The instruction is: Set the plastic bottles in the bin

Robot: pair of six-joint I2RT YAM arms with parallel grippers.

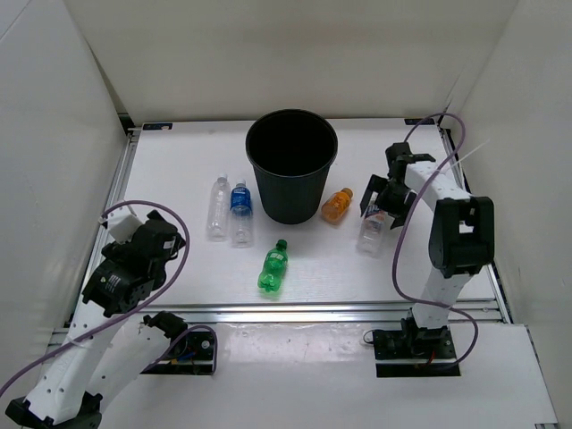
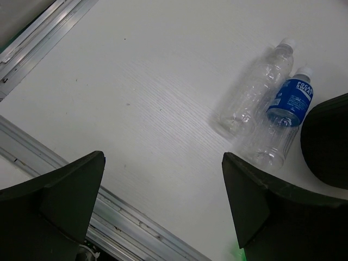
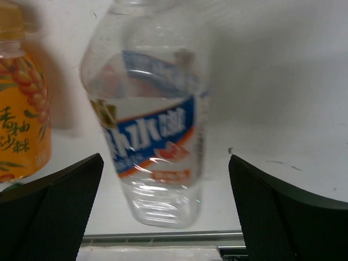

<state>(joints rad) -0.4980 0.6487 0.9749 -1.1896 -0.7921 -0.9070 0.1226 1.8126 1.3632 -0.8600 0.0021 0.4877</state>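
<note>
The black bin (image 1: 291, 165) stands upright at the back middle of the table; its edge (image 2: 329, 141) shows in the left wrist view. Left of it lie a clear bottle (image 1: 217, 207) (image 2: 253, 89) and a blue-labelled bottle (image 1: 240, 213) (image 2: 285, 117), side by side. A green bottle (image 1: 273, 266) lies in front of the bin. An orange bottle (image 1: 337, 206) (image 3: 22, 125) lies to its right. My right gripper (image 1: 380, 207) (image 3: 166, 158) is open over the white, red and blue labelled bottle (image 1: 373, 231) (image 3: 152, 136), which lies between the fingers, apart from both. My left gripper (image 1: 168, 237) (image 2: 163, 156) is open and empty near the front left.
Aluminium rails run along the front edge (image 1: 340, 313) (image 2: 130, 217) and the left side (image 1: 121, 179) of the white table. White walls close in the back and both sides. A purple cable (image 1: 398, 241) loops beside the right arm.
</note>
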